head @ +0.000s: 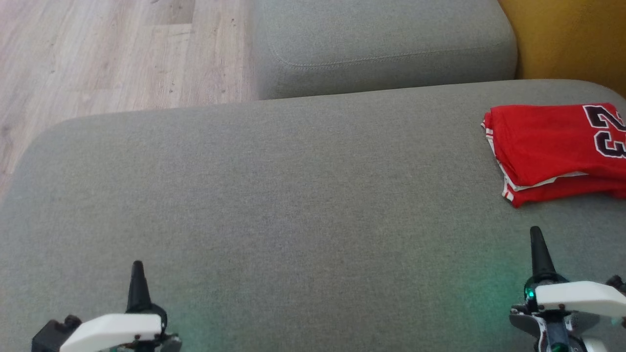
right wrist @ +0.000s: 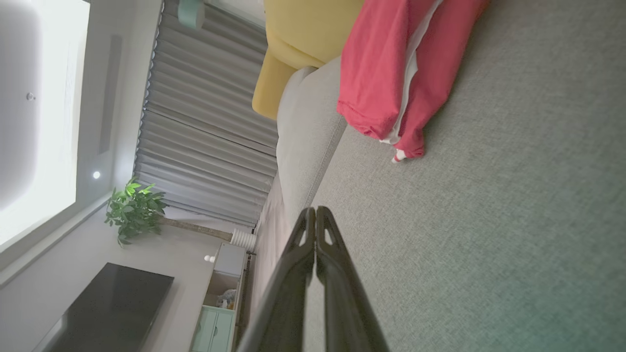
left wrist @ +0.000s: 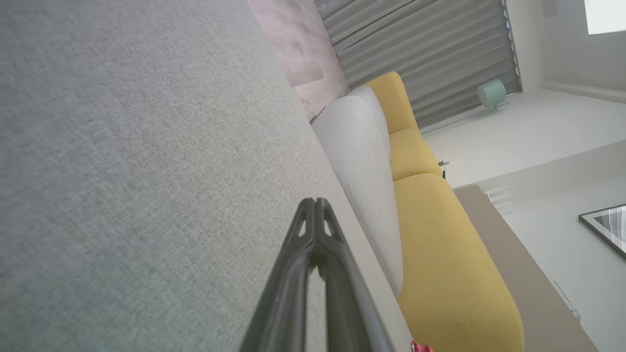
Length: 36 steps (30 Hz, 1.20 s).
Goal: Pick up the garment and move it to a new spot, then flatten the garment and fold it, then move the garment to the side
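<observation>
The garment (head: 552, 149) is a red jersey with white trim and a dark number. It lies folded at the far right of the grey cushion (head: 274, 195). In the right wrist view the folded garment (right wrist: 391, 73) lies ahead of the fingers. My left gripper (head: 137, 266) is shut and empty near the cushion's front left. My right gripper (head: 536, 232) is shut and empty at the front right, short of the garment and apart from it. Each wrist view shows its own gripper shut over bare fabric: left gripper (left wrist: 317, 203), right gripper (right wrist: 313, 211).
A second grey cushion (head: 381, 44) sits behind the first. Yellow upholstery (head: 572, 39) rises at the back right. Wooden floor (head: 98, 54) lies beyond the cushion's left edge. The right wrist view takes in grey curtains (right wrist: 205, 122), a plant (right wrist: 134, 210) and a dark screen (right wrist: 107, 308).
</observation>
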{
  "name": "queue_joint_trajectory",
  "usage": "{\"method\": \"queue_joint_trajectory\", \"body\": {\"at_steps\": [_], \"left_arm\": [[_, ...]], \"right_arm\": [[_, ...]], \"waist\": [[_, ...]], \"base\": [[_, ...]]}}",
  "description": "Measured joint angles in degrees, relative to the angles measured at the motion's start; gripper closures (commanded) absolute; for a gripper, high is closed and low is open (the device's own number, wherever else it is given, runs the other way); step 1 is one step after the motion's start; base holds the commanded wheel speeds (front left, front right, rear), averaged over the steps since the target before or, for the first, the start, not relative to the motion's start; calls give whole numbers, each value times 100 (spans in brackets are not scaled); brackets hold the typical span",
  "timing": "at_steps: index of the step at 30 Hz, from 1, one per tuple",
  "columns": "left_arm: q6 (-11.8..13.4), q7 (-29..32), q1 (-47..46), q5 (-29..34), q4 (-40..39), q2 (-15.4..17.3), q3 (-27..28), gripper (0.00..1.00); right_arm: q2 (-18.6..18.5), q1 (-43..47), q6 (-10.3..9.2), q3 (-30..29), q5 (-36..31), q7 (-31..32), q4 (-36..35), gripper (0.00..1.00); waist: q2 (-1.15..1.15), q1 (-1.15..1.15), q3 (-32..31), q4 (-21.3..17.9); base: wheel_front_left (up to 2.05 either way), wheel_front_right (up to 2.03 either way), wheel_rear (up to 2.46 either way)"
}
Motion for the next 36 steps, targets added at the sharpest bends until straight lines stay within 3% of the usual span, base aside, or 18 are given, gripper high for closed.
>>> {"method": "queue_joint_trajectory", "body": {"at_steps": [36], "left_arm": [[-346,602,-485,-2297,151,-10,488,100]], "right_arm": [[71,-346,0,-422,2342,560,-97,100]], "waist": [[0,0,133,-74]], "base": [[0,0,0]]}}
